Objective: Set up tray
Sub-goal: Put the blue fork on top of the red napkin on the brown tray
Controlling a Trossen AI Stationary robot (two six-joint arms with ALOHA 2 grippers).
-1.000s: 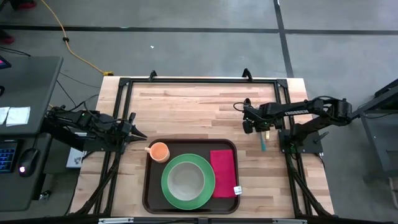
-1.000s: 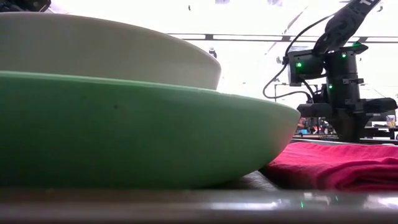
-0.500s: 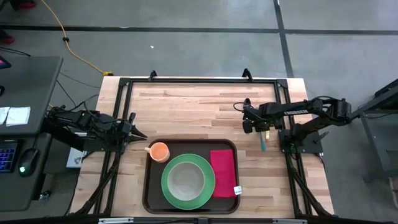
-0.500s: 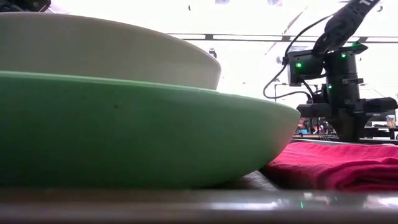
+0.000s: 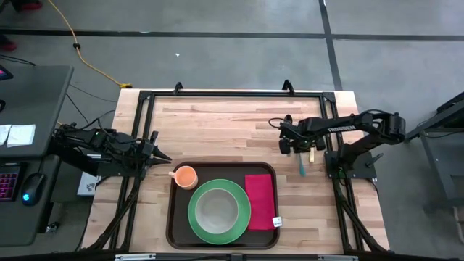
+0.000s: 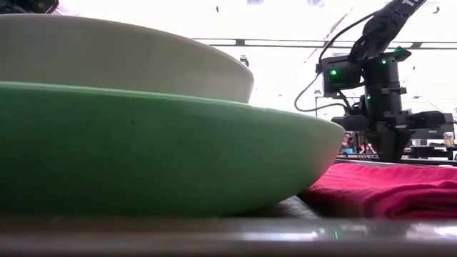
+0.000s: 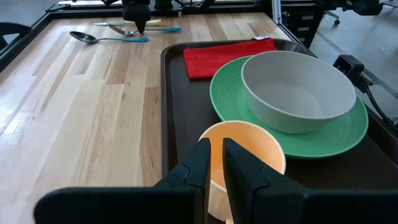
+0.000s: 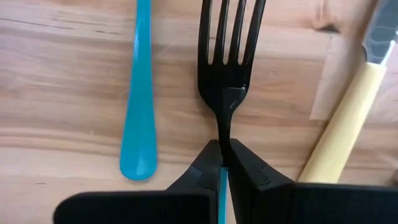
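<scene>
- Wooden desk (image 5: 217,123): brown tray (image 5: 177,217), lower centre, carries green plate (image 5: 199,225).
- Right hand (image 8: 224,163), right of centre, clamped on black fork (image 8: 229,56).
- Left hand (image 7: 216,163), left edge: part open, empty.

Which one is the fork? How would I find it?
Look at the wooden table, just past the far right corner of the brown tray, where the right gripper is shut on the fork. It has dark prongs, unlike the spoon's blue handle and the yellow-handled knife on either side.
</scene>
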